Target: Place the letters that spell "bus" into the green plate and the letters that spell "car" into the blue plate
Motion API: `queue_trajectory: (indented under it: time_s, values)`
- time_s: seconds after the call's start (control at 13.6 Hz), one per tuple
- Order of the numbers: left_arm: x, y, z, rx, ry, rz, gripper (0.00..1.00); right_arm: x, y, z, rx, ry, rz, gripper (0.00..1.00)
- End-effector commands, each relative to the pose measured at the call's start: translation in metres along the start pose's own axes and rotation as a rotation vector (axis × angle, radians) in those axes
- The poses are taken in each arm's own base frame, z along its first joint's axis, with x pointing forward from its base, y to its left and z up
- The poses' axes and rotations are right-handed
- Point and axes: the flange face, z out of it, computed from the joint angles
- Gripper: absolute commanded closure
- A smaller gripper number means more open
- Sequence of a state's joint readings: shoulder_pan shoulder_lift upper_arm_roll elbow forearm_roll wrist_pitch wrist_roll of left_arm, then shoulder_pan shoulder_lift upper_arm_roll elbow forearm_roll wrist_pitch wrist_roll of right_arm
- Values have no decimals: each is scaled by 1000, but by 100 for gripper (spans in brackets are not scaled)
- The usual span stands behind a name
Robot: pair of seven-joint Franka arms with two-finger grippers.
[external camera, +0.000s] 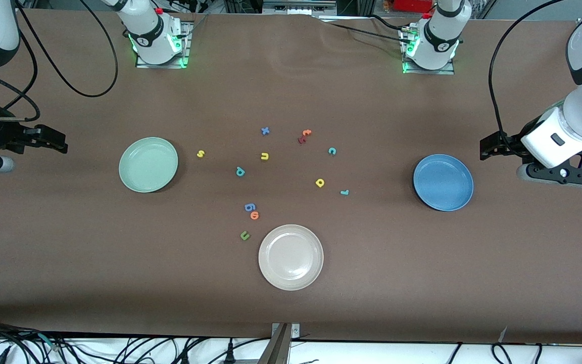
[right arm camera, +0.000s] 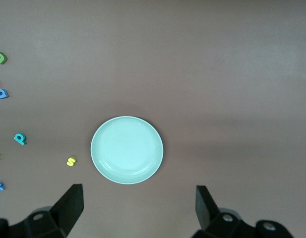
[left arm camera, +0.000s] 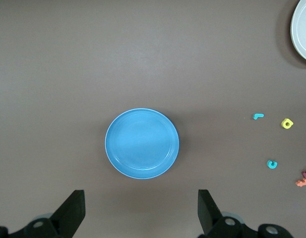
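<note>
Green plate (external camera: 148, 165) and blue plate (external camera: 443, 182) bare, letters mid-tabletop, left gripper (left arm camera: 140, 210) and right gripper (right arm camera: 138, 208) released, empty, at opposite tabletop ends.

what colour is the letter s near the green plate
Yellow; the s shows best in the right wrist view.

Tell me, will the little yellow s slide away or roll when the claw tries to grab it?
The s probably won't roll: it lies flat on the table. It looks tiny and thin, so it is likely very light and could skid if a finger nudges it. Being so low, it may be hard to pinch without scraping the table.
</note>
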State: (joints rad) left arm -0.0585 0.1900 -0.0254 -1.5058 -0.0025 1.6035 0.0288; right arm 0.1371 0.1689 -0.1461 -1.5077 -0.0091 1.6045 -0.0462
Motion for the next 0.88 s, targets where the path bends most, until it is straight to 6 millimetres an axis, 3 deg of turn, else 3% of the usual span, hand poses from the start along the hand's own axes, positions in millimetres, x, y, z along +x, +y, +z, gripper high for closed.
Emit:
queue_trajectory:
  time_s: [0.0,0.15,0.29,0.59,0.81]
  values:
    - [3,-5,-4,4,0,16,0,-4,0,-1,21,10,-14,0]
    - [3,-6,-3,2,0,15,0,-3,-2,-1,21,10,-15,0]
    - [3,-7,-3,2,0,13,0,-3,-19,0,21,7,14,0]
    - [3,-7,-2,2,-1,13,0,1,-94,9,9,3,126,0]
    - [3,-7,-3,2,0,13,0,4,-145,28,-2,-8,180,0]
